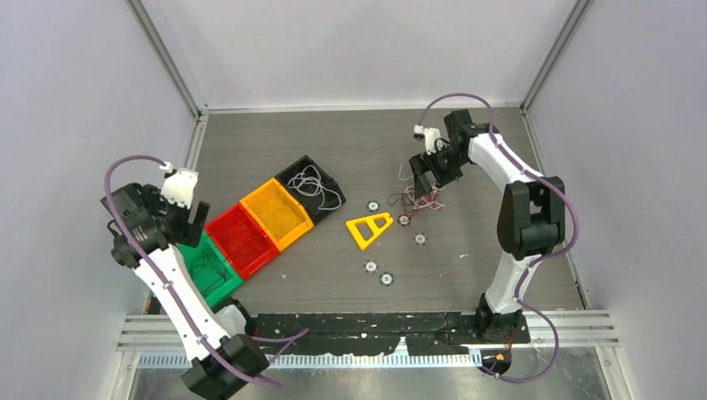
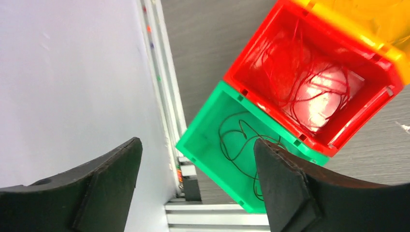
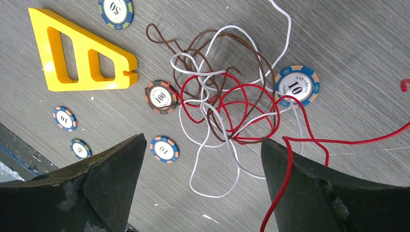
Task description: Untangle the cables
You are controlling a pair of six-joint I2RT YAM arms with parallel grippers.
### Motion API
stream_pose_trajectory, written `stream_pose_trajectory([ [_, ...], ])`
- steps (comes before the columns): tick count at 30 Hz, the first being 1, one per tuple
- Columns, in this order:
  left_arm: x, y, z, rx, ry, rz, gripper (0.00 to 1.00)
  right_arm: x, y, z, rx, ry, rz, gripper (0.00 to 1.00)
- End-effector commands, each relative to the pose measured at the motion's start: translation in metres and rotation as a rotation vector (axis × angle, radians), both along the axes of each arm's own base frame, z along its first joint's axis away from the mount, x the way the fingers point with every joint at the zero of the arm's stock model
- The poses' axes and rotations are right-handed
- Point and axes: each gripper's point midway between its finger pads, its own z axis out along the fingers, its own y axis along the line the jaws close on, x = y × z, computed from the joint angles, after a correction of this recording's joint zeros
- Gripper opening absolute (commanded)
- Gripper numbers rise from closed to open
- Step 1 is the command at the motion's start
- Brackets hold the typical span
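The cables (image 3: 227, 104) lie as a loose tangle of red, white and brown wires on the grey table, also seen in the top view (image 1: 414, 200). My right gripper (image 3: 203, 150) is open just above the tangle's near side, with a white loop between its fingers. A red strand (image 3: 290, 179) runs across the front of its right finger. In the top view the right gripper (image 1: 423, 179) hovers at the tangle's far edge. My left gripper (image 2: 196, 154) is open and empty above the green bin (image 2: 203, 137), which holds a black wire (image 2: 221, 144).
A row of bins stands at the left: black (image 1: 310, 182) with white wires, yellow (image 1: 277, 212), red (image 1: 242, 240) with red wires (image 2: 300, 77), green (image 1: 208, 268). A yellow triangle (image 1: 369, 228) and several poker chips (image 1: 420, 239) lie near the tangle. The side wall (image 2: 72, 72) is close to the left gripper.
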Motion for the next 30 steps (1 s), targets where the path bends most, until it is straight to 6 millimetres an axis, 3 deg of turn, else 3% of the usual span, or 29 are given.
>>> stream_pose_trajectory([
  [1,-0.006,-0.040,0.037,-0.076,-0.053,-0.104,0.90,0.005,0.000,0.025,0.008,-0.068,0.052,0.95],
  [3,0.001,-0.057,0.056,-0.095,-0.096,-0.176,0.97,0.008,-0.001,0.026,0.006,-0.076,0.051,0.95],
  [7,0.025,-0.124,0.077,-0.142,-0.134,-0.439,1.00,0.017,0.004,0.014,0.033,-0.047,0.026,0.95],
  [13,0.082,-0.266,0.082,-0.421,-0.080,-0.746,0.99,0.035,0.005,-0.029,0.019,0.008,-0.059,0.97],
  [15,0.095,-0.317,0.081,-0.506,-0.043,-0.837,0.96,0.037,0.004,-0.042,0.007,0.033,-0.070,0.84],
  [18,0.113,-0.376,0.077,-0.640,0.026,-0.916,0.85,0.027,0.006,-0.049,0.022,0.078,-0.045,0.37],
  [22,0.128,-0.429,0.065,-0.714,0.049,-1.018,0.73,0.008,0.023,-0.014,0.164,0.058,0.019,0.10],
  [26,0.134,-0.469,0.072,-0.815,-0.029,-1.101,0.66,-0.012,0.044,0.043,0.329,-0.023,0.117,0.06],
  [30,0.132,-0.503,0.070,-0.836,-0.041,-1.159,0.60,-0.028,0.052,0.067,0.405,-0.024,0.172,0.05],
])
